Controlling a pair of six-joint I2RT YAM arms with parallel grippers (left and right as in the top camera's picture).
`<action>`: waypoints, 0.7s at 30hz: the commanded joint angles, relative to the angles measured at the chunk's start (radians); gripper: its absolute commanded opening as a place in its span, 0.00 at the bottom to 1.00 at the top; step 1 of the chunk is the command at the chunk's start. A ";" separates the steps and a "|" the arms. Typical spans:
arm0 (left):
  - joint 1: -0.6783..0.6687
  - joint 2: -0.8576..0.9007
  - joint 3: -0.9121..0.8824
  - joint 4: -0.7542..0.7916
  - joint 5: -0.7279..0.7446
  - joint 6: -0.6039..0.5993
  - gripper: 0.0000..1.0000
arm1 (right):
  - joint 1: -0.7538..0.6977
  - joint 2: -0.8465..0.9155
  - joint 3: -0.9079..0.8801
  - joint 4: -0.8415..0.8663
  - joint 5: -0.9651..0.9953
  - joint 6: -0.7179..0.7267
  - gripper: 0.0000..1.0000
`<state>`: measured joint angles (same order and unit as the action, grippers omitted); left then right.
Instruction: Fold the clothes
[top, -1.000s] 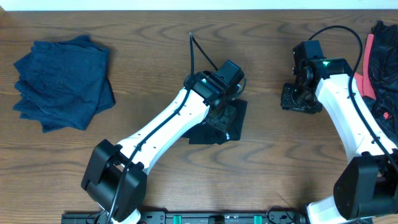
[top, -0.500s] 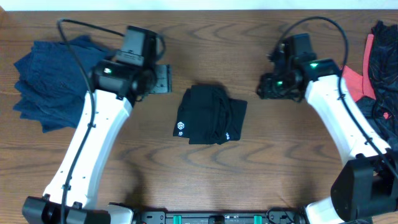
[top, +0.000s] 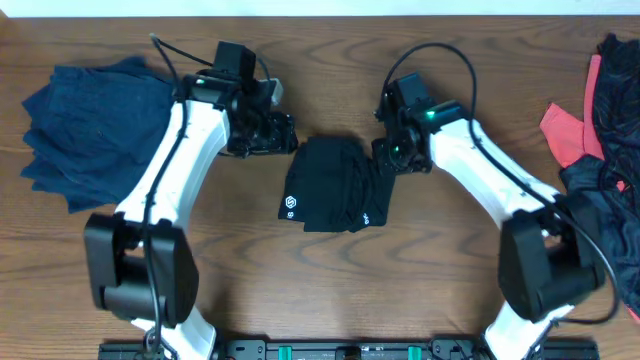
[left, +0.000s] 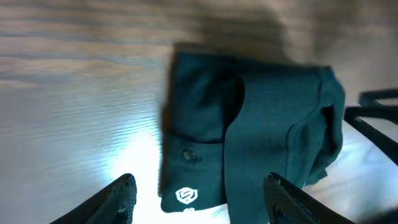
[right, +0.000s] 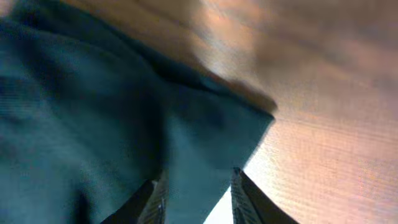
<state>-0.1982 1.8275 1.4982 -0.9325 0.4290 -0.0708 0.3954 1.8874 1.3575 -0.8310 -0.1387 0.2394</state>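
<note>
A folded black garment (top: 335, 185) with a small white logo (top: 290, 206) lies in the middle of the table. My left gripper (top: 281, 135) is open just off its upper left edge. In the left wrist view its fingers (left: 202, 202) stand wide apart over the garment (left: 249, 118) and logo (left: 185, 195). My right gripper (top: 392, 160) is at the garment's upper right corner. Its fingers (right: 199, 199) are partly open above the fabric with nothing between them. More black clothes (top: 612, 185) with a coral-red piece (top: 565, 132) lie at the right edge.
A stack of folded dark blue clothes (top: 100, 130) lies at the far left. The wooden table (top: 330, 290) runs along the front, with a black rail at its near edge.
My left arm lifted off the garment, swung left, then came back to its upper left edge. My right gripper moved left to the garment's upper right corner.
</note>
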 joint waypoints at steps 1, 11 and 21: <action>-0.006 0.044 -0.007 0.006 0.106 0.107 0.67 | -0.025 0.023 0.003 -0.032 0.115 0.075 0.34; -0.075 0.160 -0.007 0.091 0.144 0.175 0.67 | -0.113 0.023 0.003 -0.107 0.161 0.105 0.34; -0.146 0.177 -0.007 0.121 0.177 0.209 0.38 | -0.148 0.023 0.003 -0.127 0.162 0.105 0.34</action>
<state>-0.3393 2.0075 1.4982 -0.8097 0.5835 0.1158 0.2638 1.9167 1.3567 -0.9539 0.0090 0.3298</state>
